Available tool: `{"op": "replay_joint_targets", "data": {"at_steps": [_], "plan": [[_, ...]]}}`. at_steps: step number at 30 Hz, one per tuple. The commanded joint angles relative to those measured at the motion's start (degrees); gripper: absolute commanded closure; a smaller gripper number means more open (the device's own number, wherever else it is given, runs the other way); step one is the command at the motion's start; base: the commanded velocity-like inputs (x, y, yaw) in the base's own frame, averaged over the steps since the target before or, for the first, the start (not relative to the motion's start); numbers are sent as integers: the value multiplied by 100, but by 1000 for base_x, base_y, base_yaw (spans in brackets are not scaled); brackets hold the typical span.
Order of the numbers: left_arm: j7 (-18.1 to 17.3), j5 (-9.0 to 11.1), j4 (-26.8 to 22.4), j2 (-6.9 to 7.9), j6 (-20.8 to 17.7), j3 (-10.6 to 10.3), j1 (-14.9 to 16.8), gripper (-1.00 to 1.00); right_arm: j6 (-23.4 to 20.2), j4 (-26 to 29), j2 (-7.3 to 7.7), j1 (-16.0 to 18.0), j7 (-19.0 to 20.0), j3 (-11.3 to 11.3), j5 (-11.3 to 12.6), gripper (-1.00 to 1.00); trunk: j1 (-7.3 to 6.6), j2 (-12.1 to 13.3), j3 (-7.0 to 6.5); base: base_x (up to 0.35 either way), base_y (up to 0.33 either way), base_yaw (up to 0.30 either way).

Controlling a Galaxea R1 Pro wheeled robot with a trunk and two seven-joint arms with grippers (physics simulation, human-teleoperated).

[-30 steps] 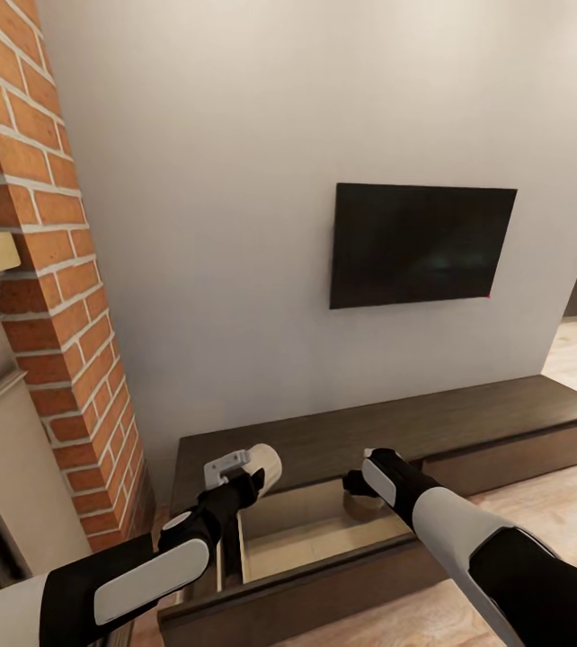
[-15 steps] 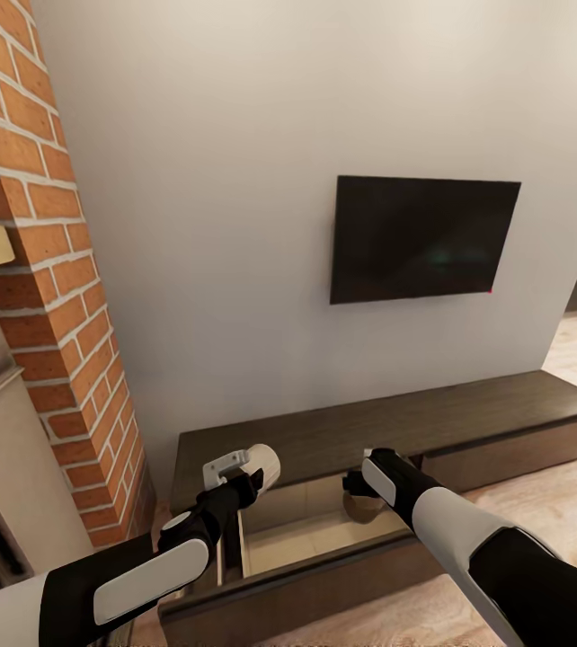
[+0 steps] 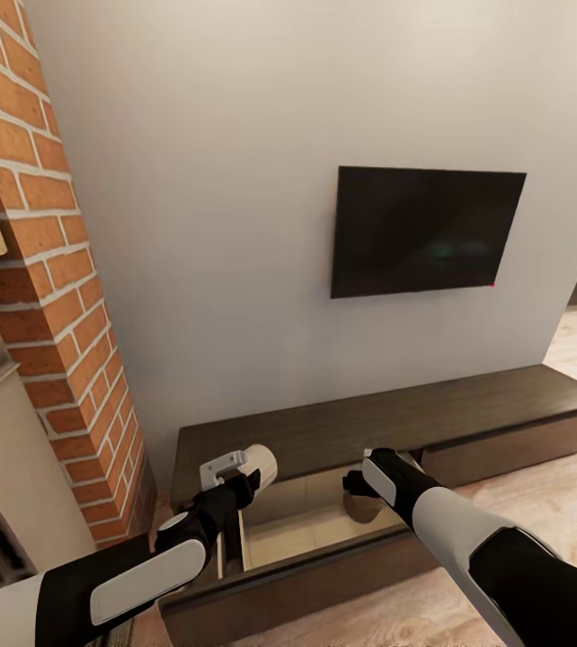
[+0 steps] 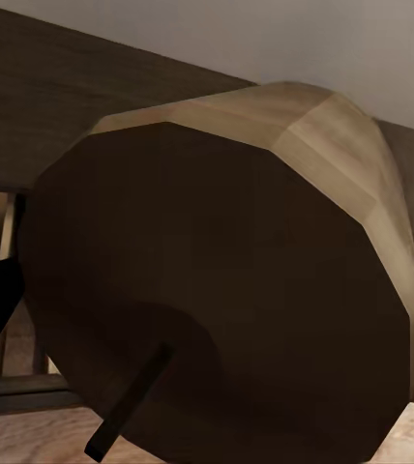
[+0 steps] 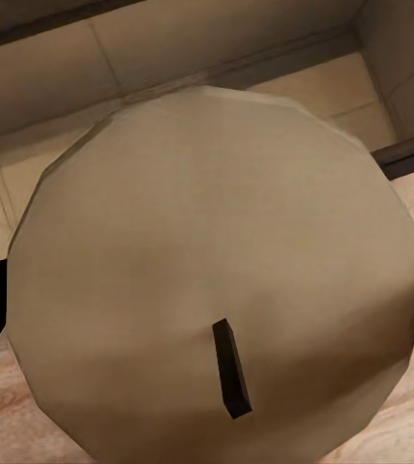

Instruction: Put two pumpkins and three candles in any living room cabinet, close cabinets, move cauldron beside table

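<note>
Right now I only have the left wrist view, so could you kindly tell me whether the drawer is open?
Observer: Yes, the drawer of the cabinet is pulled out.
Operator: Where is my candle relative to it?
Observer: The candle in the left gripper hangs tilted near the drawer's left end.
Operator: And the other arm?
Observer: The right gripper holds a second candle upright over the drawer's right part.

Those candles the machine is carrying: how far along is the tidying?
The drawer of the cabinet already stands open. Each gripper holds a candle: the left one beside the drawer, the right one over it. Neither is set down yet, and the drawer needs closing.
</note>
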State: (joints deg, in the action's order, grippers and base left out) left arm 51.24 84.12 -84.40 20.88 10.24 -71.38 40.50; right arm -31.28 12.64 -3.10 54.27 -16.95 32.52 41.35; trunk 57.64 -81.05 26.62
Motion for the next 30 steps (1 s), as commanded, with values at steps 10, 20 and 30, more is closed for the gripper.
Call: {"op": "replay_joint_targets", "data": {"at_steps": [10,20,30], "plan": [[-6,43,-7,-5,52,-33,11,100,-11,10,1,5,-43,44,52,100,0,-4,95,0,0,0],[-26,18,-7,-5,48,-42,11,100,40,11,4,5,-21,44,35,100,0,-4,156,187,0,0],[-11,40,-236,-2,38,-15,11,100,25,1,-3,-4,-19,60,14,100,44,-85,194,68,0,0]]}}
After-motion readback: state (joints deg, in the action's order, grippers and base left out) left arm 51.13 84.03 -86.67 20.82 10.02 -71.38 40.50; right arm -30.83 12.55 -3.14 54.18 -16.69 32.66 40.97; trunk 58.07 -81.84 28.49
